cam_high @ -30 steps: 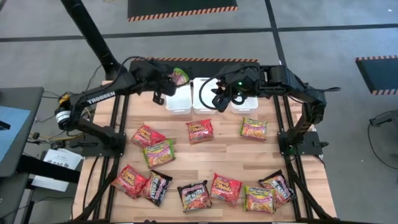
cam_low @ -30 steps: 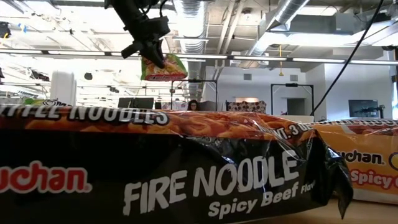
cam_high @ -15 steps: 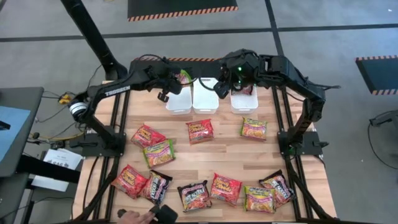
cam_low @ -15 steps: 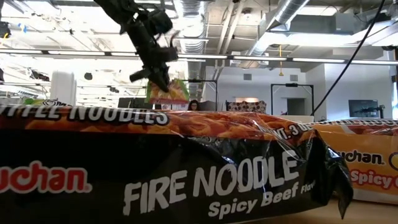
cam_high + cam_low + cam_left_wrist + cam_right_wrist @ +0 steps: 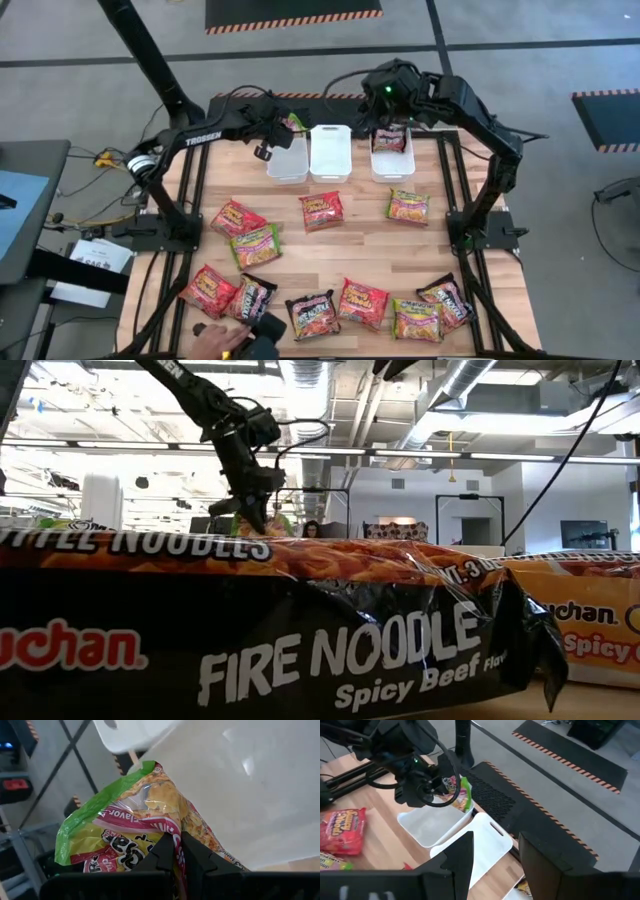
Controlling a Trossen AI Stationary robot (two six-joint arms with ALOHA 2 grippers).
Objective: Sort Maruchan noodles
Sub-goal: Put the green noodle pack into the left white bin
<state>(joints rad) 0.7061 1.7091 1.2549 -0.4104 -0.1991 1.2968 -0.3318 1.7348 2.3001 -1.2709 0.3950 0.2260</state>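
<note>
Several Maruchan noodles packets, red-orange (image 5: 322, 209), green-yellow (image 5: 256, 245) and black-purple (image 5: 311, 314), lie flat on the wooden table (image 5: 350, 250). Three white bins stand in a row at the far edge: left (image 5: 288, 162), middle (image 5: 330, 153), right (image 5: 392, 160); the right one has a red packet (image 5: 390, 140) in it. My left gripper (image 5: 283, 126) is shut on a green-yellow packet (image 5: 131, 820) above the left bin's far end. High over the right bin, my right gripper (image 5: 495, 860) is open with nothing between its fingers. My left gripper pinches the green-yellow packet between its two fingers (image 5: 167, 851) at the packet's edge nearest the wrist (image 5: 175, 836). It comes slanting down from above. The packet sticks out past the fingertips, crumpled, clear of the table, over the left bin's far end (image 5: 451, 815).
A black-purple packet (image 5: 300, 640) lies right in front of the low camera and hides most of the table. A person's hand (image 5: 213, 340) with a dark object (image 5: 262, 345) reaches in at the table's near edge. Bare wood shows between the packet rows.
My left gripper has gone down and toward the right, carrying the green-yellow packet from above the left bin's left side to low over its far end. My right gripper has swung toward the table's far edge. A person's hand has appeared at the near edge.
</note>
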